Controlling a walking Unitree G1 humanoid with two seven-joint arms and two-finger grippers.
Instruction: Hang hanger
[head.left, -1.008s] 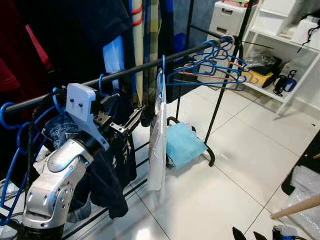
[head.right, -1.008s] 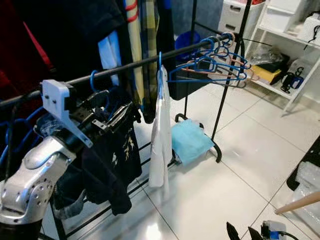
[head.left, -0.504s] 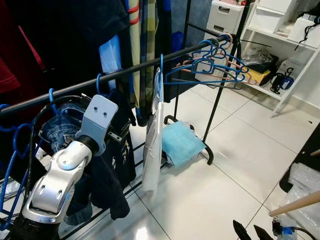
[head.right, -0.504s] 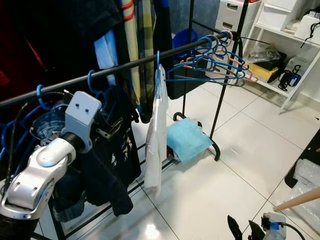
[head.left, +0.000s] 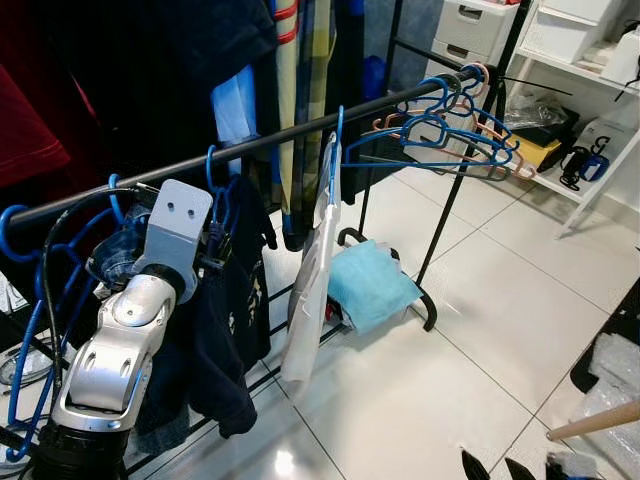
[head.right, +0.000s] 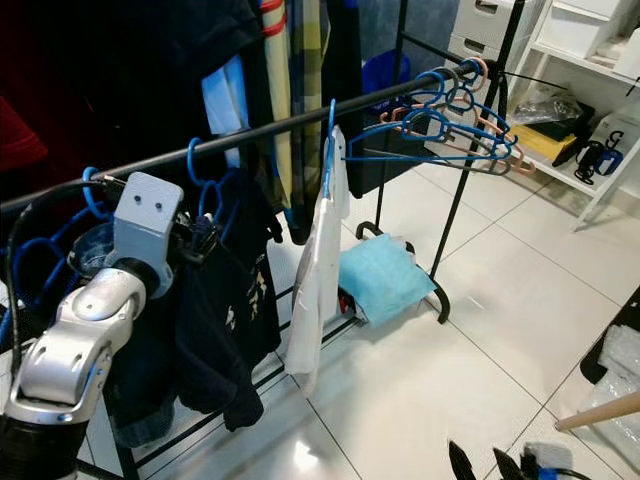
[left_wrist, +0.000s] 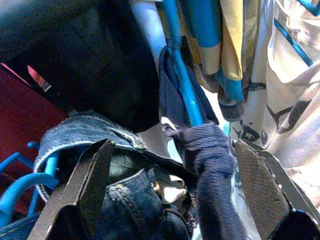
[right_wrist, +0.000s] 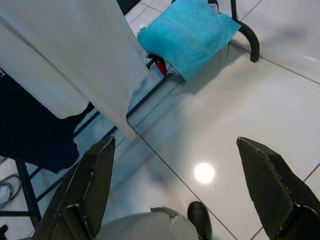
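Observation:
A black rail (head.left: 290, 135) carries a blue hanger (head.left: 212, 185) with a navy garment (head.left: 225, 330) on it; its hook sits over the rail. My left gripper (left_wrist: 172, 145) is raised just under the rail at that hanger and is open. The hanger's blue neck (left_wrist: 182, 85) and the bunched navy collar (left_wrist: 207, 145) lie between the fingers (left_wrist: 90, 180), touching neither. Low at the front, my right gripper (right_wrist: 175, 150) hangs open over the floor tiles, holding nothing.
A white garment (head.left: 315, 270) hangs on its own blue hanger right of my left arm. Several bare blue hangers (head.left: 450, 130) cluster at the rail's right end. Jeans (left_wrist: 100, 140) hang beside the navy garment. A blue cloth (head.left: 370, 290) lies at the rack's foot; white shelves (head.left: 590, 100) stand at the right.
My left wrist has turned and the hand has settled closer under the rail at the navy garment's hanger. The whole view has shifted a little. The right gripper stays low.

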